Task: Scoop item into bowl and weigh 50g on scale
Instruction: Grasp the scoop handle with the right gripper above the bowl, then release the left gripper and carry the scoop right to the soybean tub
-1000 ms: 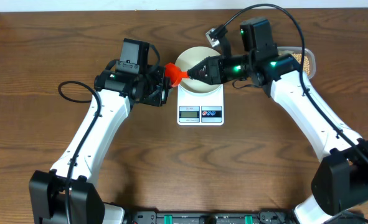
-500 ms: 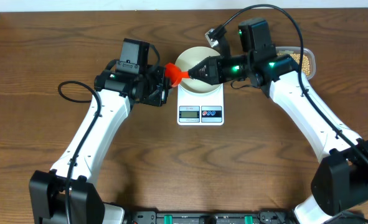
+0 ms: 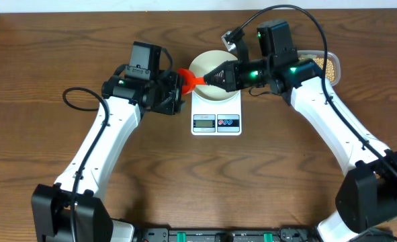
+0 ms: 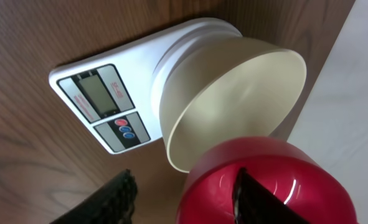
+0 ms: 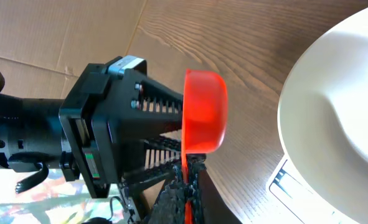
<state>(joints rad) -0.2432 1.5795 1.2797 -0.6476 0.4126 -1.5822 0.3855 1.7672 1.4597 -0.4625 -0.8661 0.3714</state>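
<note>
- Overhead: noted white bowl (image 3: 203,62) seated on scale (image 3: 216,122), mid-bench (image 3: 265,175). Beans (image 3: 328,66) lying in clear tub (image 3: 338,72) at far right, well apart from bowl. Logged red scoop (image 3: 187,78) held between both arms, just left of bowl.
- Left wrist: found left fingers (image 4: 112,199) spread, straddling scoop cup, not pinching. No beans visible in bowl. Scale display unreadable.
- Right wrist: recorded right fingers (image 5: 171,199) clamped on scoop handle, cup turned toward left fingers.
- Judged as scoop handover, left to right. To do well: keep right fingers firmly shut on handle, open left fingers clear of cup wall, only then draw apart. Keep scoop off bowl rim to avoid nudging scale.
</note>
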